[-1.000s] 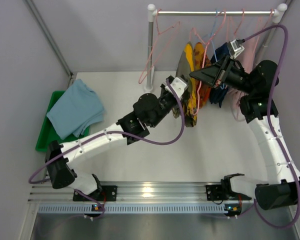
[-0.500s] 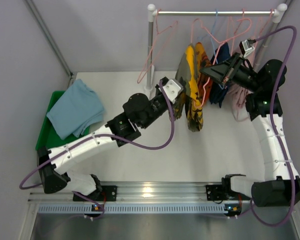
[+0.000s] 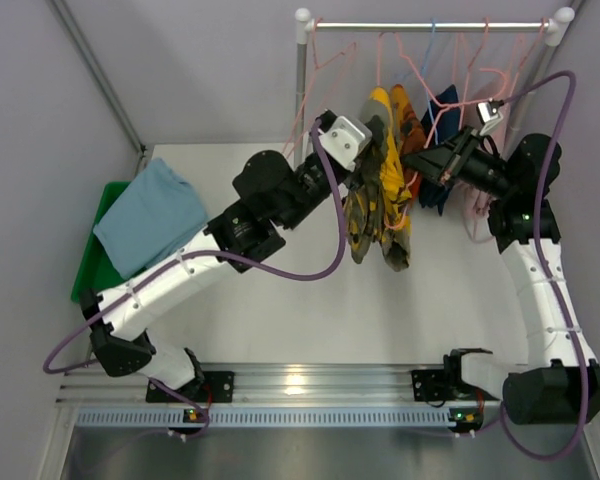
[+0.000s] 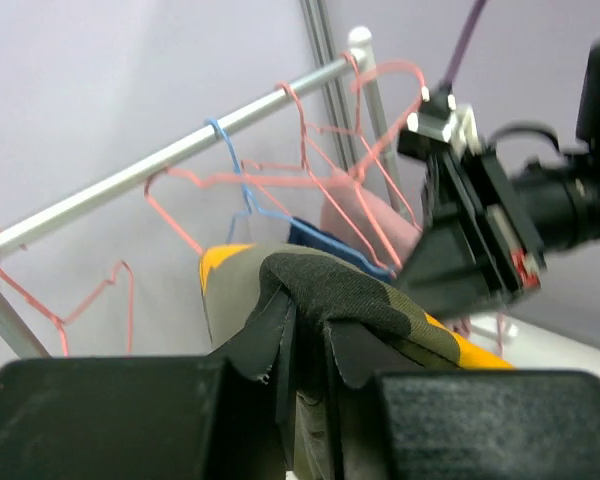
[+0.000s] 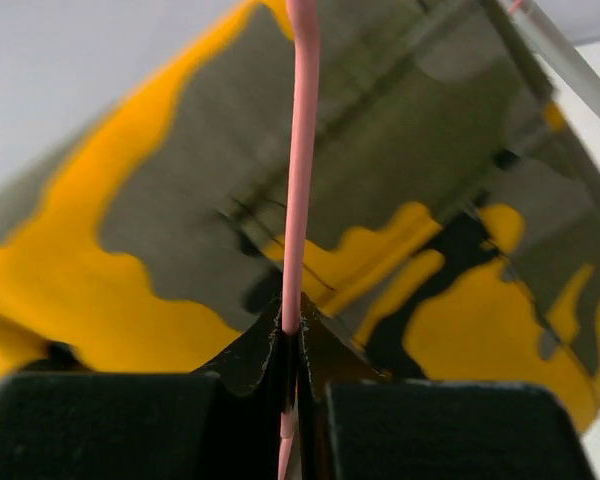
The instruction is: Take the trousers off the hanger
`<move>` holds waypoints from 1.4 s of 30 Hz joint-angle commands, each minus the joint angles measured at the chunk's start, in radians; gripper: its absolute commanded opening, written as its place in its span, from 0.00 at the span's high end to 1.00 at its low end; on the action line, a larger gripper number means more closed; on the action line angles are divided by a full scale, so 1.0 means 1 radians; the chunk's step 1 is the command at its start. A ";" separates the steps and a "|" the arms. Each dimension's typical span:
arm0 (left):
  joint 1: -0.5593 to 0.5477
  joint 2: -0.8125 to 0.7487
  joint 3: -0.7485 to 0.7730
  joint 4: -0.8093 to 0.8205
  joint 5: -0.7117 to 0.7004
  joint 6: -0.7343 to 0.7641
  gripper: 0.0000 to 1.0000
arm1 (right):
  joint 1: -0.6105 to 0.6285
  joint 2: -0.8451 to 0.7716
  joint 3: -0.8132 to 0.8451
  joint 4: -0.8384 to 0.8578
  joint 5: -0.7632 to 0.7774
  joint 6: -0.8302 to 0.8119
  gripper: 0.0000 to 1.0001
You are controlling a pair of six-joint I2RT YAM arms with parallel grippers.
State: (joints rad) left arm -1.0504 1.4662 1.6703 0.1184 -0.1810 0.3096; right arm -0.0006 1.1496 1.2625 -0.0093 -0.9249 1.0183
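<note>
The yellow trousers with black blotches [image 3: 380, 190] hang from a pink hanger [image 3: 417, 160] under the rail [image 3: 430, 26]. My left gripper [image 3: 368, 150] is shut on their top fold, which fills the space between its fingers in the left wrist view [image 4: 320, 300]. My right gripper [image 3: 432, 162] is shut on the pink hanger wire [image 5: 298, 200], with the yellow trousers [image 5: 180, 200] right behind it. The light blue trousers [image 3: 150, 215] lie folded on the green bin [image 3: 88, 272] at the left.
A white upright post [image 3: 301, 90] carries the rail at the back. Several pink hangers and one blue hanger [image 4: 235, 185] hang on it. A navy pair [image 3: 442, 110] and a pink cloth [image 3: 478, 215] hang to the right of the yellow pair.
My left gripper has risen up and back toward the rail, lifting the yellow trousers' top fold. My right gripper has stayed on the hanger, shifting slightly right.
</note>
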 commanded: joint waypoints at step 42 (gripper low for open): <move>0.565 -0.363 -0.015 0.556 -0.324 0.643 1.00 | -0.007 -0.148 -0.114 -0.190 0.018 -0.328 1.00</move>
State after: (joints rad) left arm -0.5663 1.2415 1.7073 0.5243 -0.4999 0.9440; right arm -0.0044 1.0145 1.0996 -0.2333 -0.9054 0.7067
